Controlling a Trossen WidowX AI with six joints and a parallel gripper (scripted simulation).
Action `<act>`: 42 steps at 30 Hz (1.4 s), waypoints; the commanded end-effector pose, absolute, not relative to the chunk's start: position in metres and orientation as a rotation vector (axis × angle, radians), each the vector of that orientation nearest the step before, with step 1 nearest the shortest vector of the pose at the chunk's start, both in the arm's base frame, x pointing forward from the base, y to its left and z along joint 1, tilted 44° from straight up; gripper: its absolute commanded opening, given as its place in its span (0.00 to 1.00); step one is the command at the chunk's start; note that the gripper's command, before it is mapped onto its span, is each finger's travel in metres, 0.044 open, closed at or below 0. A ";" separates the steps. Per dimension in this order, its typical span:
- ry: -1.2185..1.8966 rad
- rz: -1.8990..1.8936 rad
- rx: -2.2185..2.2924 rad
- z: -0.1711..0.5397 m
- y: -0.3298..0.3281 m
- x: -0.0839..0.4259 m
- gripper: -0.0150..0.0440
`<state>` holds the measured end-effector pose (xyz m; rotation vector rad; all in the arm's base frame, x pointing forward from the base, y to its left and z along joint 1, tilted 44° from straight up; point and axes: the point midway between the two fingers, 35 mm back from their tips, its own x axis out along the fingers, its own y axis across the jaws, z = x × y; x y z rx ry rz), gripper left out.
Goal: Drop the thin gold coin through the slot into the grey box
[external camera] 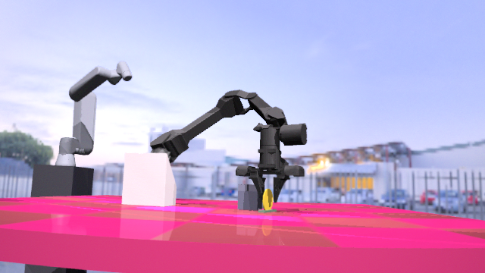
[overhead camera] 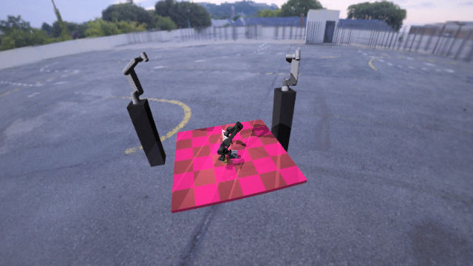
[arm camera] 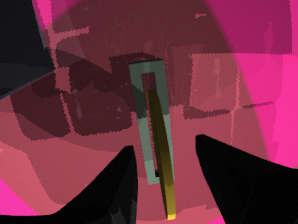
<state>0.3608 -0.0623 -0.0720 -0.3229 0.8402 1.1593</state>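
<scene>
The gold coin (external camera: 267, 199) (arm camera: 162, 145) stands on edge in the dark-green holder (external camera: 273, 211) (arm camera: 150, 68); a bit of yellow shows in the top view. The gripper (external camera: 268, 202) (arm camera: 165, 142) points straight down and is partly open, low over the holder. Its fingertips are on either side of the coin, with a gap on both sides in the wrist view. The grey box (external camera: 248, 197) (overhead camera: 234, 153) stands close beside the holder, partly behind a finger in the exterior view. Its slot cannot be made out. A dark shape at the wrist view's upper left is probably the box.
The arm's base stands on top of a white block (external camera: 144, 180) on the pink checkered table (overhead camera: 207, 193). Two grey arms on black pedestals (overhead camera: 145, 133) (overhead camera: 284, 114) stand beyond the table's edges.
</scene>
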 end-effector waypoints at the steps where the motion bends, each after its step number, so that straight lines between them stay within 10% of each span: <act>1: 0.842 1.164 -0.314 -0.078 -0.056 0.360 0.53; 7: 0.842 1.165 -0.313 -0.083 -0.050 0.360 0.53; 13: 0.842 1.165 -0.313 -0.083 -0.050 0.360 0.26; 42: 0.845 1.161 -0.317 -0.051 -0.083 0.357 0.25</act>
